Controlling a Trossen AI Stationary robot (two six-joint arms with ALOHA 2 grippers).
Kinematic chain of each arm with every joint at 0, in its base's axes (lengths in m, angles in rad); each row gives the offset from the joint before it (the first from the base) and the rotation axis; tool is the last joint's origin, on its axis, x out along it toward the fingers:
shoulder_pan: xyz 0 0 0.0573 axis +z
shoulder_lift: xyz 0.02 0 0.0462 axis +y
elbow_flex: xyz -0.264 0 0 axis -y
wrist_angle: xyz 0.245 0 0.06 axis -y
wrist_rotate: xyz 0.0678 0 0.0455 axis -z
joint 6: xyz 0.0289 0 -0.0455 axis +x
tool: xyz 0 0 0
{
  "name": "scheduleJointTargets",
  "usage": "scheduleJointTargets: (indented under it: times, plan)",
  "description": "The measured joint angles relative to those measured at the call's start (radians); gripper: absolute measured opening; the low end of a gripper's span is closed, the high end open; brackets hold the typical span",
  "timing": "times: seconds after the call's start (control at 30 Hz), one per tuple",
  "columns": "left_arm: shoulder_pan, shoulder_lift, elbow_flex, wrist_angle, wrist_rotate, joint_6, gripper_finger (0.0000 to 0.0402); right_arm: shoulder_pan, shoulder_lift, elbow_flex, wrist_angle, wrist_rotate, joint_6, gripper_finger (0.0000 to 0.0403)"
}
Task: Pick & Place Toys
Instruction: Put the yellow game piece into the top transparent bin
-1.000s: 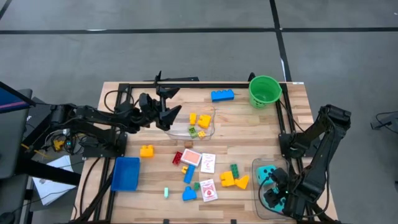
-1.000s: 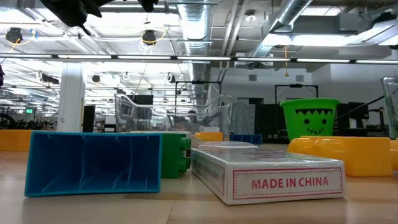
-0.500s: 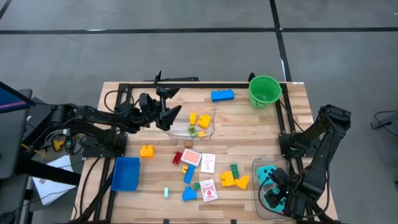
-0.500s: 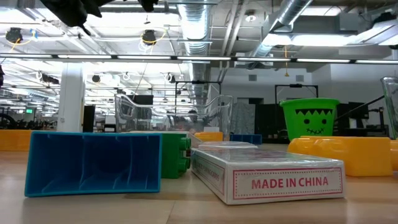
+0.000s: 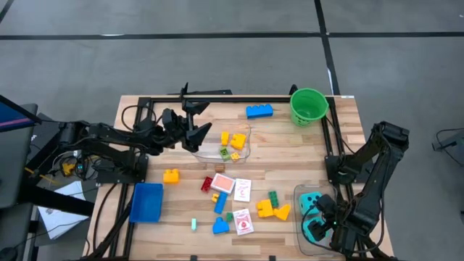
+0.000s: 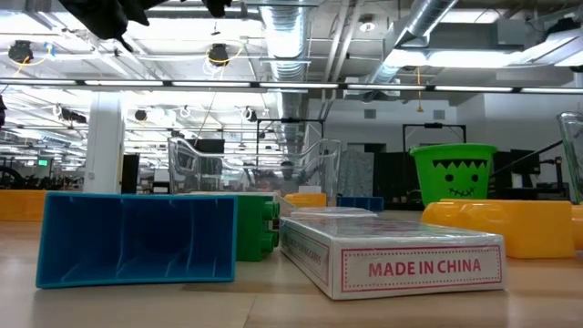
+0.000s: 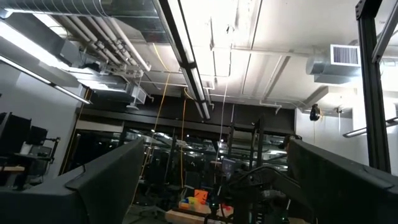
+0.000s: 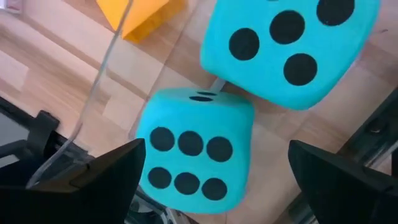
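At five o'clock on the tabletop (image 5: 290, 156), the right gripper (image 5: 324, 226) is hovering open over two teal dice (image 8: 198, 146) lying in a clear tub (image 5: 299, 217); remaining toys (image 5: 243, 203) are lying toward nine o'clock, while the left gripper (image 5: 197, 125), open, is waiting at ten o'clock.

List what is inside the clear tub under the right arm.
Two teal dice with black dots lie side by side in the clear tub. The right gripper, jaws open, hangs over them and hides part of the tub floor.
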Motion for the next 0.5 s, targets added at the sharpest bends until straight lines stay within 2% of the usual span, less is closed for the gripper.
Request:
scheduleJointTargets:
  times: [0.07, 0.13, 0.37, 0.5]
  plan:
    - [0.0, 0.0, 0.0, 0.0, 0.0, 0.0, 0.0392, 0.001, -0.014, 0.01, -0.019, 0.049, -0.003, 0.0385]
    - [0.0, 0.0, 0.0, 0.0, 0.0, 0.0, 0.0392, 0.016, -0.032, 0.041, -0.05, 0.149, -0.012, 0.0385]
    - [0.0, 0.0, 0.0, 0.0, 0.008, 0.0, 0.0392, 0.1, -0.031, 0.149, -0.174, 0.699, -0.169, 0.0384]
    - [0.0, 0.0, 0.0, -0.002, 0.023, 0.0, 0.0392, 0.126, 0.023, 0.148, -0.182, 0.914, -0.239, 0.0384]
